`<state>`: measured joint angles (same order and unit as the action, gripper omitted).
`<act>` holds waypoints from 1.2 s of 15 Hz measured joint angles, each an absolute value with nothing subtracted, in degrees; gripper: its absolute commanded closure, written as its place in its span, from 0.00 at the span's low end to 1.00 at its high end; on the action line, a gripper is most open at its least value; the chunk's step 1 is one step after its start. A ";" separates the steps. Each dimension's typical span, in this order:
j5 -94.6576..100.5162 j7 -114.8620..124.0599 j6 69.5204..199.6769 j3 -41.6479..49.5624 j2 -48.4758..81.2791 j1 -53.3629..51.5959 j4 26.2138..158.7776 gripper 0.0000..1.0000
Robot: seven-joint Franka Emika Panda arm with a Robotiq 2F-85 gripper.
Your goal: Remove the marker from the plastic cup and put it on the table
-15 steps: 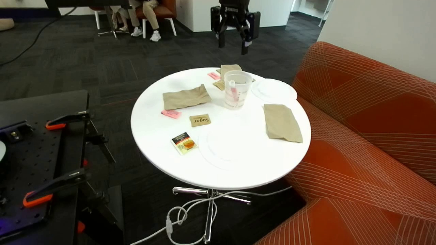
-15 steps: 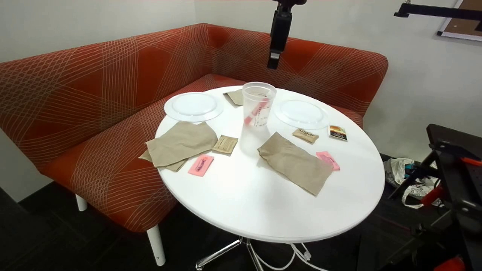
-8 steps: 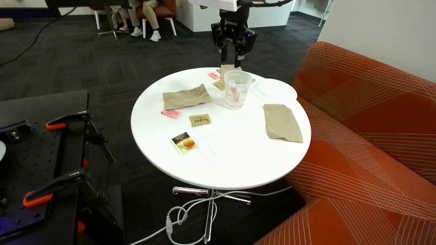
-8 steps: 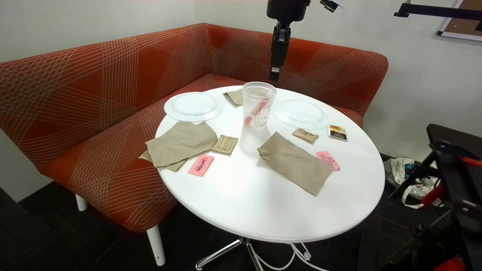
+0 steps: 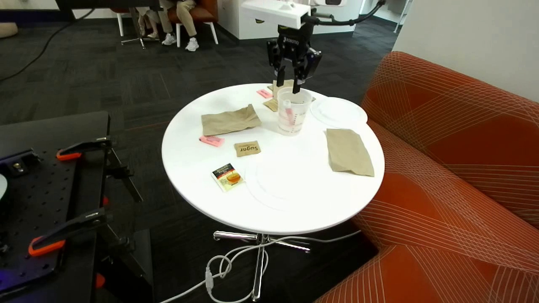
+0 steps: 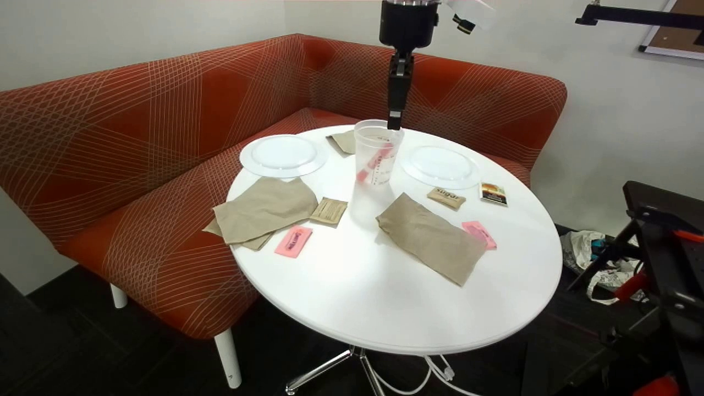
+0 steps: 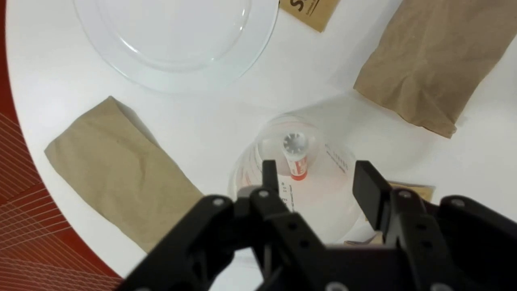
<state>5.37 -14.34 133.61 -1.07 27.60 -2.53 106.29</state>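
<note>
The clear plastic cup [image 5: 301,110] stands upright on the round white table [image 5: 189,164]; it also shows in an exterior view [image 6: 363,144] and the wrist view [image 7: 323,218]. The reddish-pink marker [image 6: 375,160] leans diagonally inside the cup. In the wrist view the marker [image 7: 297,157] shows its whitish end up, nearer the left finger. My gripper [image 5: 288,87] points down with its fingertips around the height of the cup's rim. It is open, with a gap between the fingers in the wrist view [image 7: 315,173], and holds nothing. Whether a finger touches the rim I cannot tell.
Clear plates [image 6: 283,155] [image 6: 440,165] lie beside the cup. Brown napkins [image 5: 230,120] [image 5: 348,151], pink packets [image 6: 293,241], sugar packets [image 5: 247,148] and a tea packet [image 5: 228,176] lie around it. A red couch [image 6: 165,137] borders the table.
My gripper has come down from well above the table to the cup's rim. Its fingertips look closer together than one second ago. The cup and marker have not moved.
</note>
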 measured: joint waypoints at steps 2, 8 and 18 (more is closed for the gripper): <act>5.37 -14.35 133.18 -1.21 28.74 -2.52 105.05 0.53; 5.37 -14.36 131.33 -1.58 31.63 -2.50 101.72 0.51; 5.37 -14.36 129.06 -1.71 35.37 -2.40 98.80 0.53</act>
